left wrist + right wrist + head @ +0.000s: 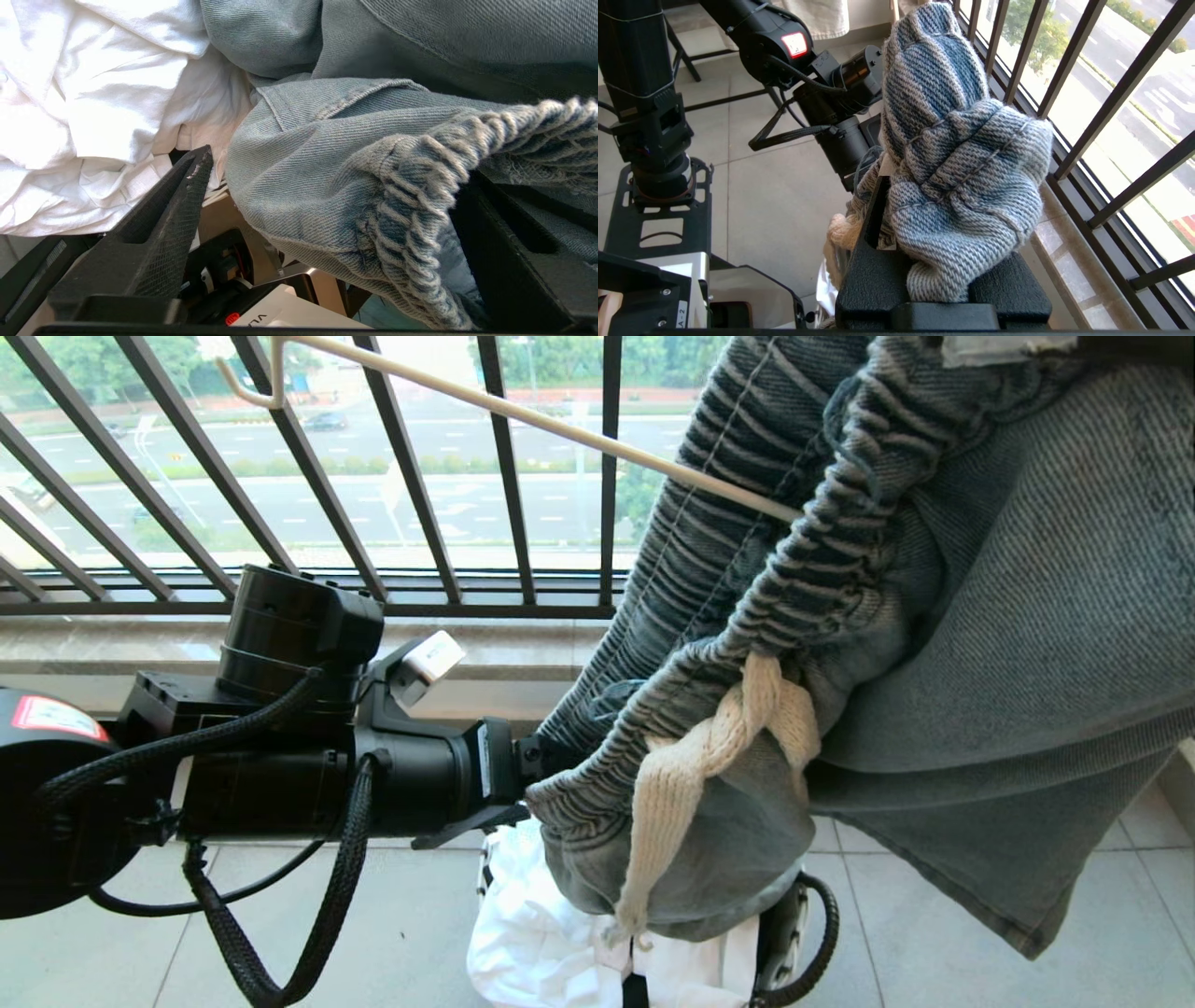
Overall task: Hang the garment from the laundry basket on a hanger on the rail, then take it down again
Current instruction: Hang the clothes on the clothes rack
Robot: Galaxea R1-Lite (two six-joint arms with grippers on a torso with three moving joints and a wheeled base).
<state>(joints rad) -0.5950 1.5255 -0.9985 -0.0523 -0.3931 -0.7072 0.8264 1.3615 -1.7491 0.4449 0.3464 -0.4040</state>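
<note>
Pale floor tiles and a black barred window railing (411, 476) frame the scene. Nearest, the denim shorts (980, 644) are clamped at the ribbed waistband by the right gripper (924, 219). Beside them the left gripper (327, 200) is spread wide around the lower waistband, its arm held level. Behind, the hanger (523, 415) is threaded into the waistband; it could be dragged askew by a tug.

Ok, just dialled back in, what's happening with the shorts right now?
The right end effector is shut on the ribbed waistband of the denim shorts, holding them up in front of the window railing. The cream wire hanger runs into the waistband. The left end effector is open around a lower fold of the waistband, above the laundry basket with white cloth in it.
</note>
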